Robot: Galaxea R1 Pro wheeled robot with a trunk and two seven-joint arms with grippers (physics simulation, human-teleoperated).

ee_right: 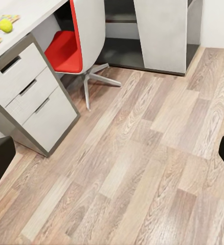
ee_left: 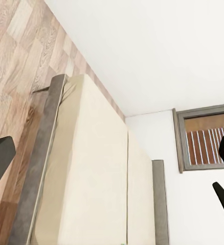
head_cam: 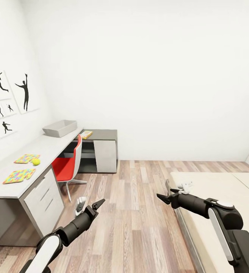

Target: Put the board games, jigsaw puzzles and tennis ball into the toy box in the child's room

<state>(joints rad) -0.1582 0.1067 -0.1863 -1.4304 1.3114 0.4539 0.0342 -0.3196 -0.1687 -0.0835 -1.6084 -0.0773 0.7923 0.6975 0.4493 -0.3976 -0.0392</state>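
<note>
Item: my left gripper. Jaws spread apart, nothing between them, hanging over the floor beside the drawer unit.

Item: my right gripper. Jaws likewise parted and empty, at the near edge of the bed.

Item: floor. Wood planks in mixed brown and grey tones, smooth, bare between table and bed.

Item: bed. Plain beige mattress, soft-looking, on a dark grey frame. No game boxes on the part I can see.

Item: table. Long, pale grey, hard flat top. On it: two flat, bright, mosaic-patterned jigsaw puzzles, one nearer and one farther; a small yellow-green tennis ball just beside the farther one; at the far end the toy box, a shallow light-grey tray with flared sides. A thin yellowish box lies beyond it on the lower dark cabinet top.

Item: chair. Red seat, white shell, tucked near the table.

Risks, as I judge them: the ball is round and may roll off if nudged; thin flat boxes offer little edge to pinch; the chair crowds my approach to the table's middle.
</note>
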